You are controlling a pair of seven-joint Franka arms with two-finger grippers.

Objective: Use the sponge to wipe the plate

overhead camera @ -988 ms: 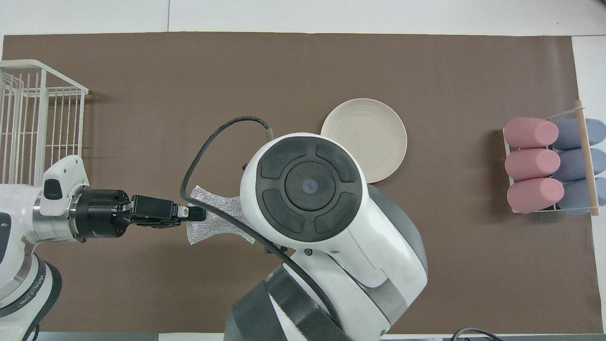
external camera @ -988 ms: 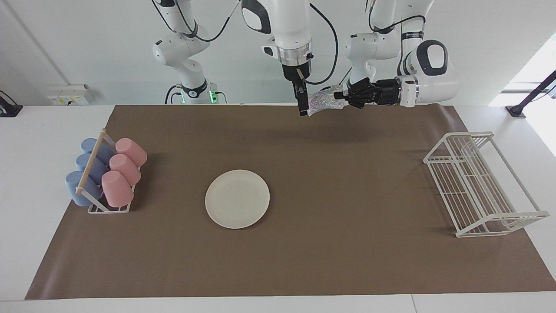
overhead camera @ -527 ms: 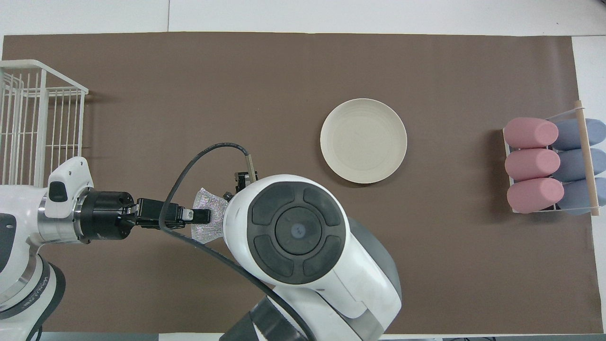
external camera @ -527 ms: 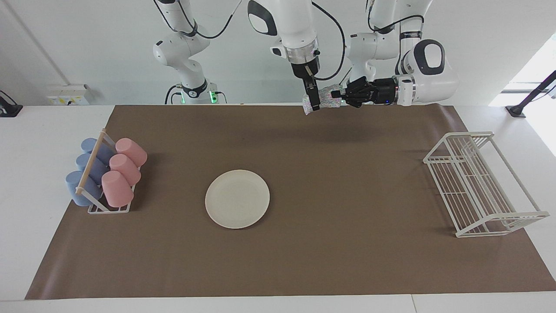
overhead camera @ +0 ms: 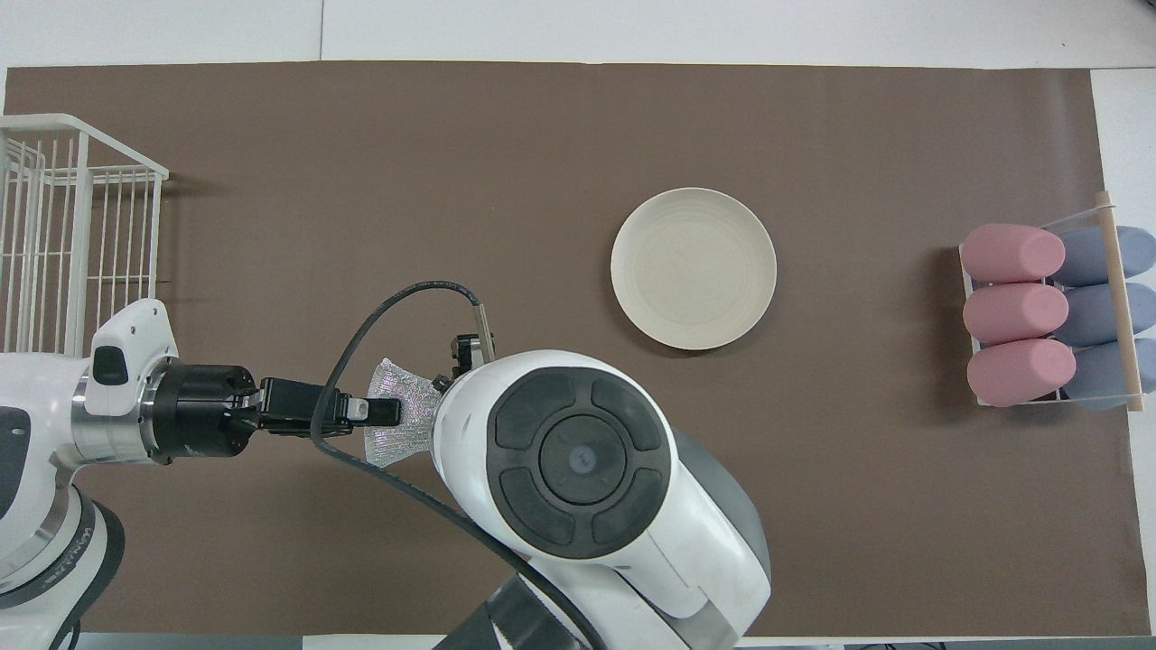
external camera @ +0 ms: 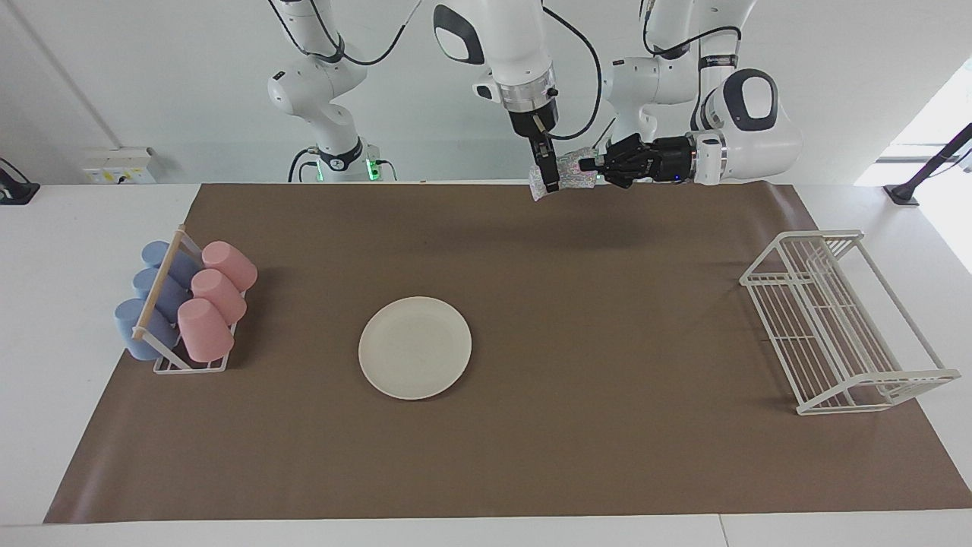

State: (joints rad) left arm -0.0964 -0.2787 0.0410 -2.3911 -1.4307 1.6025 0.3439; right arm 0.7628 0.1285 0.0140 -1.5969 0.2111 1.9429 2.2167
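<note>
The cream-white plate (external camera: 414,347) lies flat on the brown mat near the middle of the table, also in the overhead view (overhead camera: 694,268). The silvery glittery sponge (external camera: 568,170) hangs in the air over the mat's edge at the robots' end, between both grippers (overhead camera: 404,425). My left gripper (external camera: 586,163) reaches in level and is shut on one end of the sponge (overhead camera: 384,413). My right gripper (external camera: 547,181) points down and is still wide open at the sponge's other end. In the overhead view its own arm hides it. Both are well away from the plate.
A rack of pink and blue cups (external camera: 186,304) stands at the right arm's end of the mat (overhead camera: 1048,316). A white wire dish rack (external camera: 835,319) stands at the left arm's end (overhead camera: 72,226).
Over the second the right gripper sank slightly and closed in on the left, so its arm now hides more of the sponge in the overhead view. In the last half second almost nothing moved.
</note>
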